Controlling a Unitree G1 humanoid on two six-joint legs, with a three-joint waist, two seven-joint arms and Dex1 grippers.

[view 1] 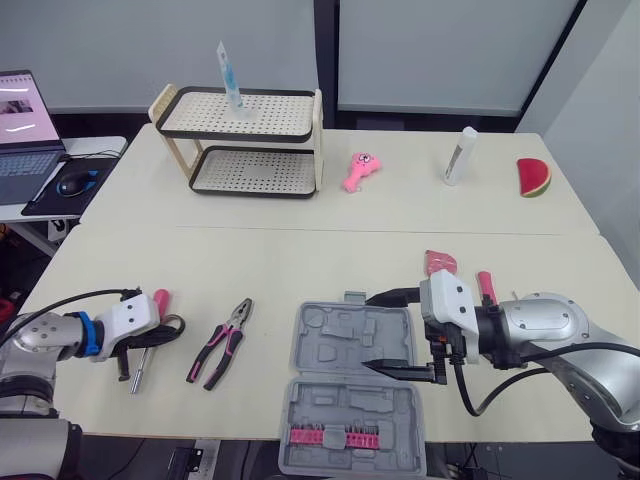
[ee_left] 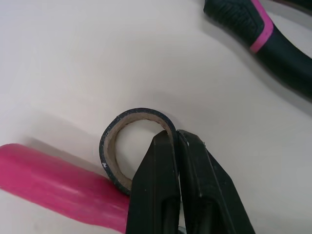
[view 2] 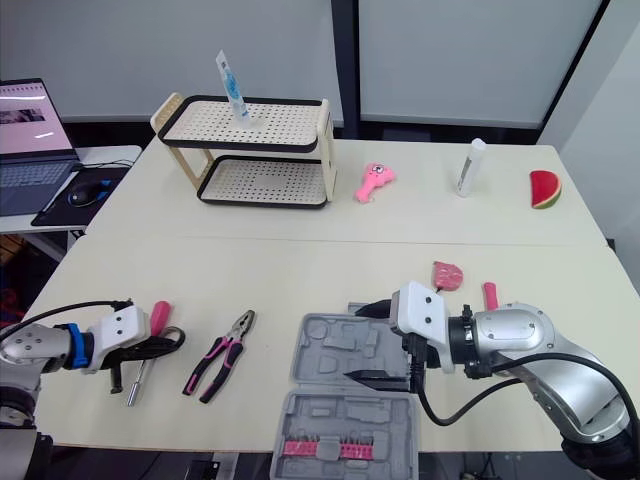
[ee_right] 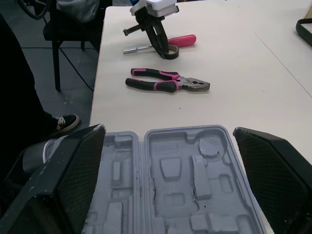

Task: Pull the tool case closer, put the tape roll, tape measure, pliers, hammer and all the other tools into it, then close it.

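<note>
Currently left end effector [ee_left: 175, 136] is pinching the tape roll [ee_left: 111, 151] wall; tool case [view 1: 345, 345] is lying rightward along worktop's [view 1: 300, 260] near edge.

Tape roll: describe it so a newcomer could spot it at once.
Go to the table's near left corner, left of the pliers and grey tool case. The tape roll is the small dark ring with a pale core beside a pink-handled tool, pinched by the left gripper.
</note>
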